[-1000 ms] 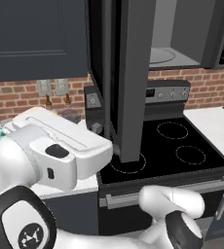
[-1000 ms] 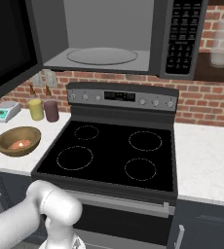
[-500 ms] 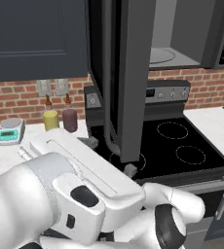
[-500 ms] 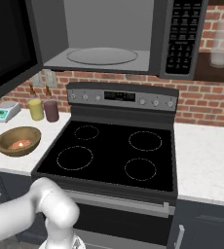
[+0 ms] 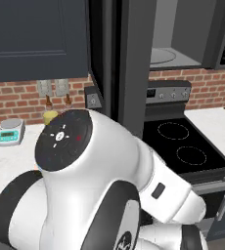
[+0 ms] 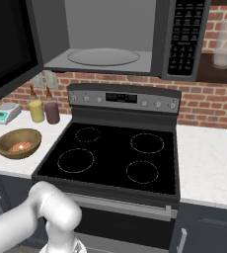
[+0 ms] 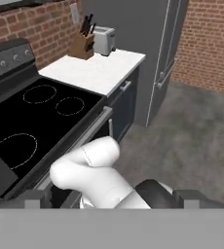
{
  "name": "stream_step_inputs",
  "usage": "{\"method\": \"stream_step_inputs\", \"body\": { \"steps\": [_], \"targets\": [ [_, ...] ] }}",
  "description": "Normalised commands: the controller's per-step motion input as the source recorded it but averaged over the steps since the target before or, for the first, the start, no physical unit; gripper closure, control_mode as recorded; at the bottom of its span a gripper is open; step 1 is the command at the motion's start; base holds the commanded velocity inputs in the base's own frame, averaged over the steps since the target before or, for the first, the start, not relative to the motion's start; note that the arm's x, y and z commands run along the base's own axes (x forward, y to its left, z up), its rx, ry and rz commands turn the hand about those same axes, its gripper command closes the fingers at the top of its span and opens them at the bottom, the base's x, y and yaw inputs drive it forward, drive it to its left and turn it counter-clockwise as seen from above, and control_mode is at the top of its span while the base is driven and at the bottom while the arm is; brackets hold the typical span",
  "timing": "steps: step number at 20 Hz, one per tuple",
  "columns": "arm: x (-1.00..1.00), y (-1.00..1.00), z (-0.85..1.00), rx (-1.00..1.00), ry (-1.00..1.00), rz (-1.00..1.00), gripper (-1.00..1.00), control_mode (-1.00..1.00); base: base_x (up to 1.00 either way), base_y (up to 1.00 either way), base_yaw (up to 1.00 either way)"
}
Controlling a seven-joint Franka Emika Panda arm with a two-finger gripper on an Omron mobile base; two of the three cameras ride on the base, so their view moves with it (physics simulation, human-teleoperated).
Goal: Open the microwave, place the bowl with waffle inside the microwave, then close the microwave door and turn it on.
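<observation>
The arm is swung lower and closer across the left base view than before. The claw [image 7: 109,197] is spread, grasping nothing. The bowl [image 6: 18,143] with waffle [image 6: 20,146] is left unmoved on the counter [image 6: 17,165]; the microwave [image 6: 120,39] is kept open.

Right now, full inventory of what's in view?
microwave: 1, dark grey, above the stove
microwave door: 1, dark, swung open
stove: 1, black top, between the counters
bowl: 1, brown, counter left of the stove
waffle: 1, reddish-orange, in the bowl
jars: 2, yellow and maroon, behind the bowl
scale: 1, white, left of the jars
knife block: 1, brown, far counter
toaster: 1, silver, beside the knife block
claw: 1, open, low, empty
</observation>
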Motion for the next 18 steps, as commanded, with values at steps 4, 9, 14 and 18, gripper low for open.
{"method": "stream_step_inputs", "body": {
  "steps": [4, 9, 14, 18],
  "targets": [
    [-0.48, -1.0, -0.56, 0.21, 0.03, 0.07, -1.0, -1.0, 0.0, 0.0, 0.0],
    [-0.06, -1.0, -0.47, 0.23, 0.24, 0.1, -1.0, -1.0, 0.0, 0.0, 0.0],
    [0.1, -1.0, -0.29, 0.19, 0.16, 0.22, -1.0, -1.0, 0.0, 0.0, 0.0],
    [0.3, -1.0, 0.0, 0.17, 0.1, 0.32, -1.0, -1.0, 0.0, 0.0, 0.0]
  ]
}}
